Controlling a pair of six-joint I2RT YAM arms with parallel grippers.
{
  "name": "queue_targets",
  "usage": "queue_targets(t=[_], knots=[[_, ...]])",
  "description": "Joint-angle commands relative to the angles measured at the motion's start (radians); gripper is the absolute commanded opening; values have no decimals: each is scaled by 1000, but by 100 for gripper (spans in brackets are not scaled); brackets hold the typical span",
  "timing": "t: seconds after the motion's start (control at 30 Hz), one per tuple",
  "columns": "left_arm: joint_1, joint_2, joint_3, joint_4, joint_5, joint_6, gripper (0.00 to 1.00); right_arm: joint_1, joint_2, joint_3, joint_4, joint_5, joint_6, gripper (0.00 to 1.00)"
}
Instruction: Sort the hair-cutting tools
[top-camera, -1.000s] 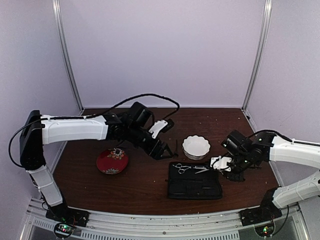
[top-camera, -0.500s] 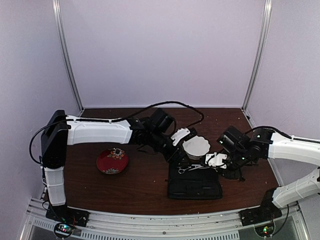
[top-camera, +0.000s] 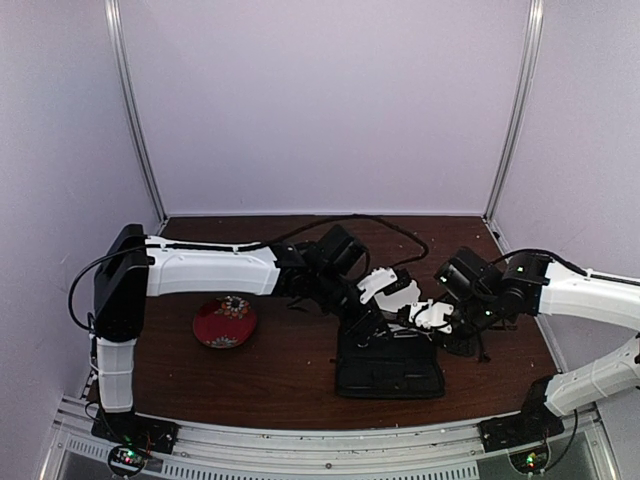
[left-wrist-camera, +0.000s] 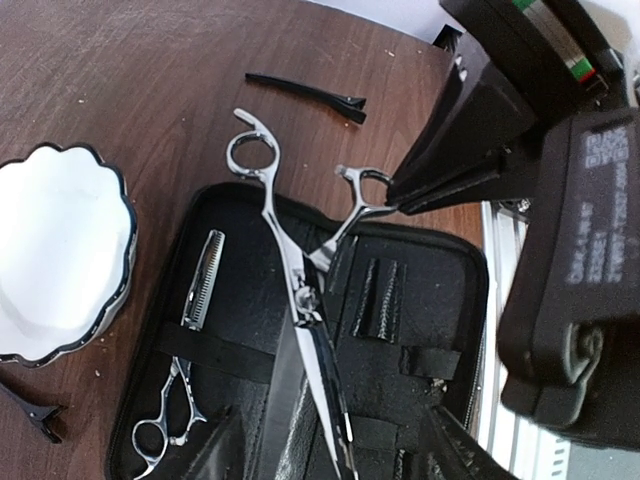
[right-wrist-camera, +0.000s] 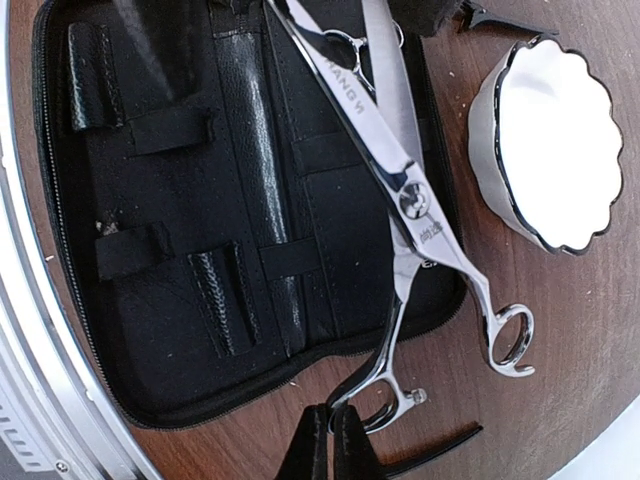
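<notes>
A black zip case (left-wrist-camera: 430, 300) lies open. Large silver scissors (left-wrist-camera: 300, 290) lie slanted across it, rings toward the table. My right gripper (right-wrist-camera: 337, 440) is shut on one finger ring (right-wrist-camera: 385, 400), and its fingers (left-wrist-camera: 440, 170) show in the left wrist view. My left gripper (left-wrist-camera: 340, 460) hangs open over the case, and the scissors' blade tips run down between its spread fingers. Smaller thinning scissors (left-wrist-camera: 185, 370) sit under a strap in the case's far half. One thin black clip (left-wrist-camera: 305, 95) lies on the table beyond the rings, another (left-wrist-camera: 30, 410) beside the bowl.
A white scalloped bowl (left-wrist-camera: 55, 260) stands close to the case's far side. A red flowered plate (top-camera: 224, 322) sits on the brown table at the left. The metal rail (right-wrist-camera: 20, 330) of the table's near edge runs just past the case.
My left arm has swung right from near the red plate to above the case. My right gripper has edged left and stays shut on the scissors' ring.
</notes>
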Motion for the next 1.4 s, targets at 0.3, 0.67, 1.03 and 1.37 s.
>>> queue_targets(t=[0.3, 0.67, 1.03, 1.37], knots=[[1, 28, 38, -22, -18, 29, 23, 6, -17, 34, 5, -25, 33, 0], [0, 21, 56, -14, -74, -1, 37, 6, -21, -3, 36, 4, 38, 0], [5, -55, -97, -7, -158, -11, 57, 4, -7, -163, 171, 115, 4, 0], [17, -88, -157, -90, -267, -157, 54, 18, 18, -204, 150, 324, -32, 0]])
